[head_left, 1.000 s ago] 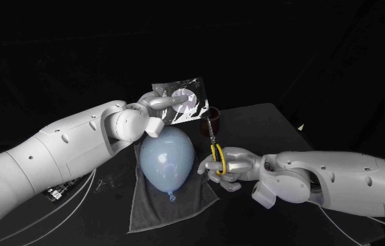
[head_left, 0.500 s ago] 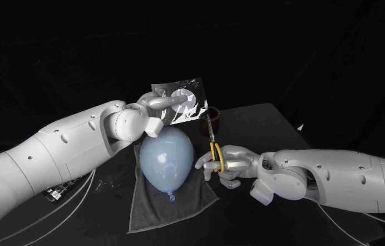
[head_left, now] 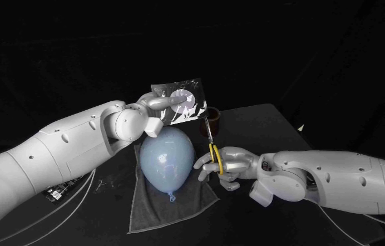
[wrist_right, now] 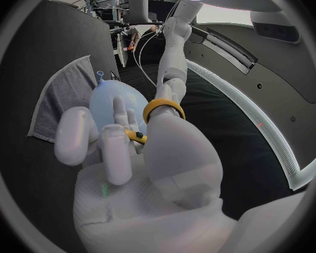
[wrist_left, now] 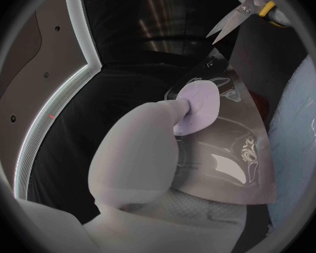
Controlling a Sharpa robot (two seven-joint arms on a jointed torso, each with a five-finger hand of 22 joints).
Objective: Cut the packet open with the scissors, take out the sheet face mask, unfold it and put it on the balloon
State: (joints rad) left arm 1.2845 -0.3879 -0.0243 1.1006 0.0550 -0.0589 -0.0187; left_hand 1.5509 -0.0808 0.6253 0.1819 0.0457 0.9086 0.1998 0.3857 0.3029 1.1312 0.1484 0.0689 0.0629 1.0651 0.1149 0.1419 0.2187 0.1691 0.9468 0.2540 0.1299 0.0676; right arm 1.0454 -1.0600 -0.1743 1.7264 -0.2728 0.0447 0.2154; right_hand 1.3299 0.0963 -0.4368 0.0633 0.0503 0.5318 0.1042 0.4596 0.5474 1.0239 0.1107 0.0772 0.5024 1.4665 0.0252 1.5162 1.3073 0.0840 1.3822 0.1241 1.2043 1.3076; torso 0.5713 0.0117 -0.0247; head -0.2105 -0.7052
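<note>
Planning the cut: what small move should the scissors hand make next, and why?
Probably raise the right hand so the scissors straddle an edge of the packet. The left hand holds the packet up above the balloon, and the blade tips sit short of it, not touching.
</note>
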